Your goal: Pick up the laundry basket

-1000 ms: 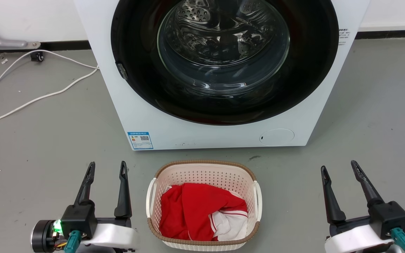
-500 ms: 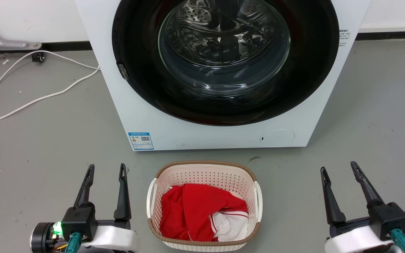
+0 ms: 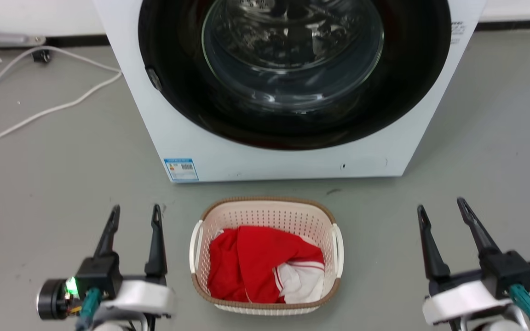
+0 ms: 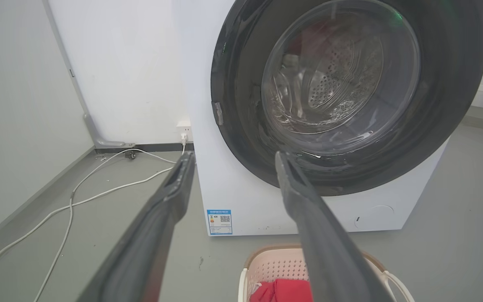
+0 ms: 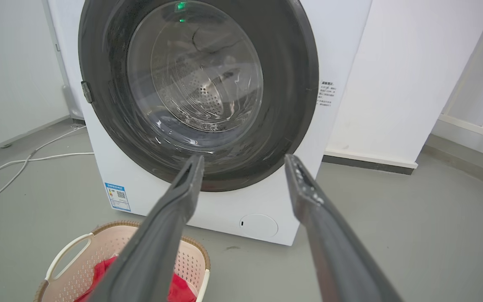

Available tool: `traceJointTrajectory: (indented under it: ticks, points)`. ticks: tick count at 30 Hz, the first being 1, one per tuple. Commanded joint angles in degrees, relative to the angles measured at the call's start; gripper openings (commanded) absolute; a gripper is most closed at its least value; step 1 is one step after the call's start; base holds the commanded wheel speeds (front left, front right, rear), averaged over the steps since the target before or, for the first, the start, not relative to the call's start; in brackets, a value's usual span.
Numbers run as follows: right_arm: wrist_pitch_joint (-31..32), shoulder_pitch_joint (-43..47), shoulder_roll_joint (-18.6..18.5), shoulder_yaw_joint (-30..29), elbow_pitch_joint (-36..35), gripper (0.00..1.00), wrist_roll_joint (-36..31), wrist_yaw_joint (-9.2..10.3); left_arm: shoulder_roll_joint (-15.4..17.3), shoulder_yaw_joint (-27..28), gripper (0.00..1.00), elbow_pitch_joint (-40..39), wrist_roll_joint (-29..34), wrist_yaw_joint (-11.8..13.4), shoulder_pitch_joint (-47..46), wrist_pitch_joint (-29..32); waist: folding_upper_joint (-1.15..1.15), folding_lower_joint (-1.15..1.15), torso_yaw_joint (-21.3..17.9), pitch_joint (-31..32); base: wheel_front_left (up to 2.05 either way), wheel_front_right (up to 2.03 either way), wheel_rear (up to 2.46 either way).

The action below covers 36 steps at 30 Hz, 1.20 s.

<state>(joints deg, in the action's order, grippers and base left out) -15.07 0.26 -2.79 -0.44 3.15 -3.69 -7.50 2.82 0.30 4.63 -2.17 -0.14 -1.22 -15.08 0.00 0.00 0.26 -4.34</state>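
The laundry basket sits on the grey floor just before the washing machine, cream-white with a brown rim and white side handles, holding red and white clothes. My left gripper stands open to the basket's left, apart from it, nothing between its fingers. Well off to the basket's right, my right gripper is open and empty too. The left wrist view catches the basket at the bottom, below the open left gripper. In the right wrist view the basket lies lower left of the open right gripper.
A white front-loading washing machine with its round glass door closed stands right behind the basket. White cables trail over the floor at the left, toward a wall socket. A white wall rises at the right of the machine.
The whole head picture has shifted: the camera moved, so the machine, basket and both grippers sit a little higher in view. Both grippers stay open, placed as before beside the basket.
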Motion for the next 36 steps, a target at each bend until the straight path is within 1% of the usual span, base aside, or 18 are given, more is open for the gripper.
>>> traceJointTrajectory:
  ticks: [1,7,13,24,28,32,33,34,35,36]
  points:
    - [-0.2,-2.0,-0.2,0.6,0.5,1.00,-0.8,0.02,0.4,0.7,1.00,1.0,0.3,-0.4,-2.1,-0.1,0.00,0.00,-0.2,-2.3,0.00,0.00,0.00]
    - [-0.2,-8.7,-0.2,2.5,5.0,1.00,-2.1,0.03,1.9,2.3,1.00,7.8,0.4,-2.4,-9.6,-0.1,0.00,0.00,-0.6,-9.0,0.00,0.00,0.00]
    - [-0.2,-16.6,-0.1,4.5,13.1,1.00,-4.7,0.03,3.9,2.8,1.00,16.7,0.6,-4.0,-18.5,-0.1,0.00,0.00,-1.1,-16.0,0.00,0.00,0.00]
    - [-0.2,-30.4,-0.1,8.5,31.1,1.00,-4.4,0.03,7.8,1.1,1.00,32.8,0.9,-5.9,-32.0,-0.1,0.00,0.00,-2.1,-25.0,0.00,0.00,0.00]
    - [-0.2,-34.8,-0.1,9.9,36.0,1.00,-4.3,0.03,8.5,0.0,1.00,38.4,0.4,-6.4,-36.3,-0.1,0.00,0.00,-2.2,-27.9,0.00,0.00,0.00]
    - [-0.2,-39.6,-0.1,11.1,41.8,1.00,-3.7,0.04,9.3,-1.6,1.00,46.0,-0.4,-7.0,-41.6,-0.1,0.00,0.00,-2.2,-30.8,0.00,0.00,0.00]
    - [-0.2,-40.8,-0.1,11.3,43.5,1.00,-3.3,0.04,9.4,-2.1,1.00,47.5,-0.6,-7.1,-42.9,-0.1,0.00,0.00,-2.1,-31.5,0.00,0.00,0.00]
    - [-0.2,-40.8,-0.1,11.3,43.5,1.00,-3.3,0.04,9.4,-2.1,1.00,47.5,-0.6,-7.1,-42.9,-0.1,0.00,0.00,-2.1,-31.5,0.00,0.00,0.00]
    - [-0.2,-42.9,-0.1,12.0,47.0,1.00,-2.8,0.03,9.7,-3.1,1.00,50.5,-0.9,-7.3,-44.9,-0.1,0.00,0.00,-1.9,-32.8,0.00,0.00,0.00]
    - [-0.2,-44.2,-0.1,12.3,48.6,1.00,-2.8,0.03,9.8,-3.7,1.00,51.7,-1.0,-7.2,-46.0,-0.1,0.00,0.00,-1.9,-33.4,0.00,0.00,0.00]
